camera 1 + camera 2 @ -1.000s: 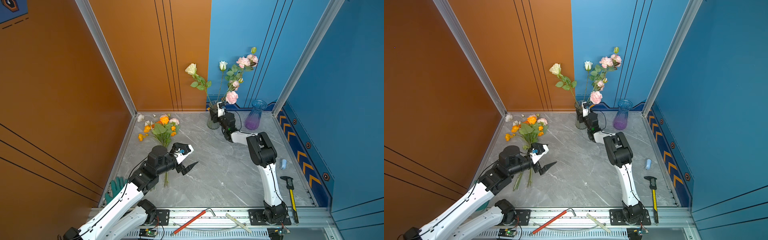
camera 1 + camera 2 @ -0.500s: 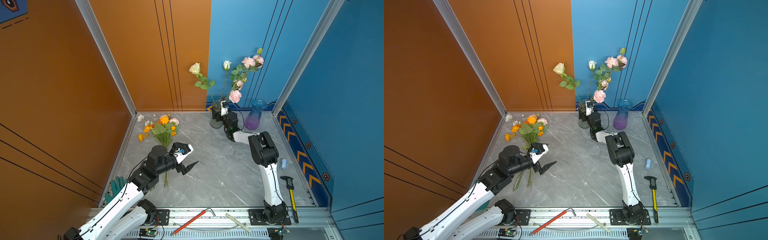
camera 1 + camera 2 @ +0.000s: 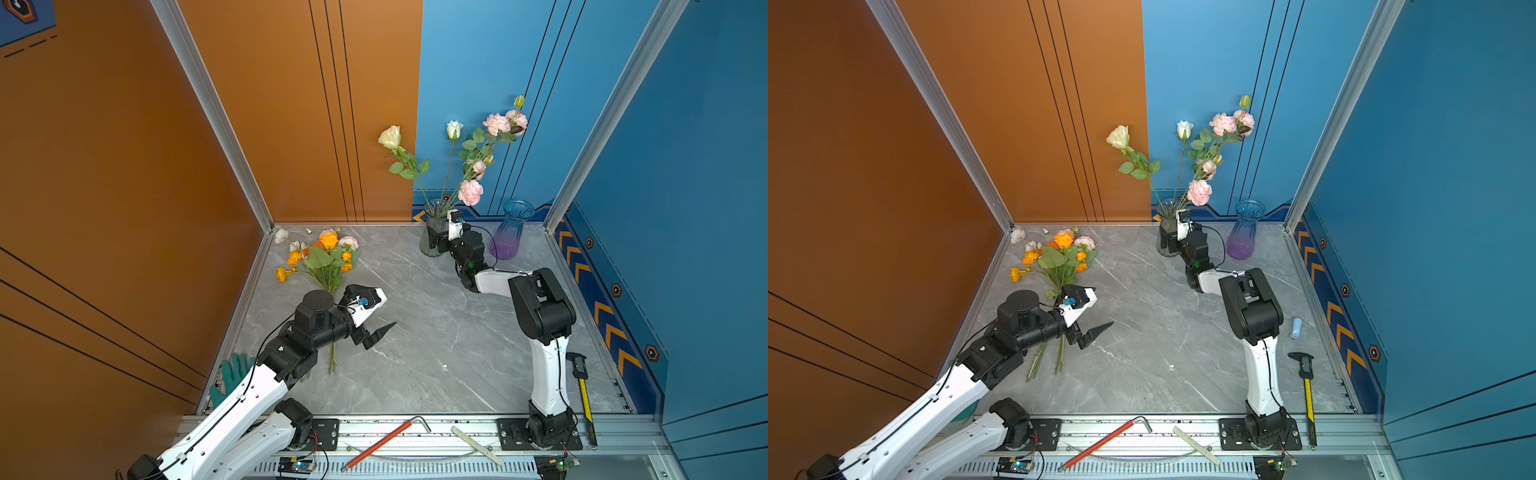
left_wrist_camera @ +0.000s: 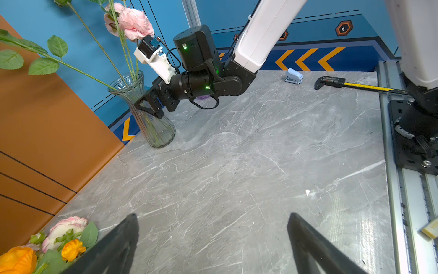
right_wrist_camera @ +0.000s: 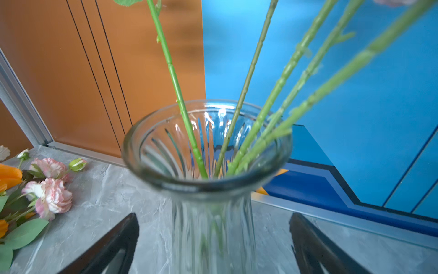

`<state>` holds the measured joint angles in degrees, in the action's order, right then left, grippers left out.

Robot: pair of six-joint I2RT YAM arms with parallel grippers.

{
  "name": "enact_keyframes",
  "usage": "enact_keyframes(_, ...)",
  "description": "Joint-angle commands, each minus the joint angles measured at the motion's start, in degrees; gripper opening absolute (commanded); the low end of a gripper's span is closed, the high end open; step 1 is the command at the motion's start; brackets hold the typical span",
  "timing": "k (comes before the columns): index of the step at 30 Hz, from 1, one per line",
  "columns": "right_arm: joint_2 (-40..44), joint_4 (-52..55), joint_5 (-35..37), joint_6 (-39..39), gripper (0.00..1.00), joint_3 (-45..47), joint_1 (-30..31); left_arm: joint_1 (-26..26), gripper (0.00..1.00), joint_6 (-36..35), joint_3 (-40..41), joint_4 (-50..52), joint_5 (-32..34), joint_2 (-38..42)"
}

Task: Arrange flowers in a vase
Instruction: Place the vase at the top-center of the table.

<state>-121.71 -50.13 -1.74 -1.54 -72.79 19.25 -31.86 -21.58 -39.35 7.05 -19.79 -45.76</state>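
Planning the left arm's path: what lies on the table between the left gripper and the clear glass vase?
Nothing: the left wrist view shows bare grey marble tabletop between the left gripper and the clear glass vase.

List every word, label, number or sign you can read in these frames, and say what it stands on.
No legible words or numbers anywhere.
Orange chevron arrows: painted on the dark blue wall band, no text.
Hexagon badges: on the blue wall, white mark inside, too small to read.
Caliper's yellow scale: graduations too blurred to read.
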Motion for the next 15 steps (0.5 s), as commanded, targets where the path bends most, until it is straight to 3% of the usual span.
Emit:
enact_keyframes(1, 5.58, -1.59, -0.11, -1.34, 1.0, 5.48, 0.89, 0.91, 0.98, 0.29, 1.12, -0.7, 0.17, 0.49)
enact_keyframes(6, 14.95, -1.51, 0.09, -3.79, 1.0, 17.62, 1.75, 1.42, 0.98, 0.56, 1.36, -1.8, 3.94, 0.28)
enact_keyframes(11, 27.14, 10.28, 2.09, -6.74, 1.0, 27.24, 1.36, 1.45, 0.98, 0.85, 1.3, -2.61, 8.47, 0.03)
enact_keyframes(15, 38.52, 19.24, 8.06, -10.57, 1.0, 32.6, -1.34, 1.45, 0.98, 1.53, 1.21, -3.0, 7.14, 0.51)
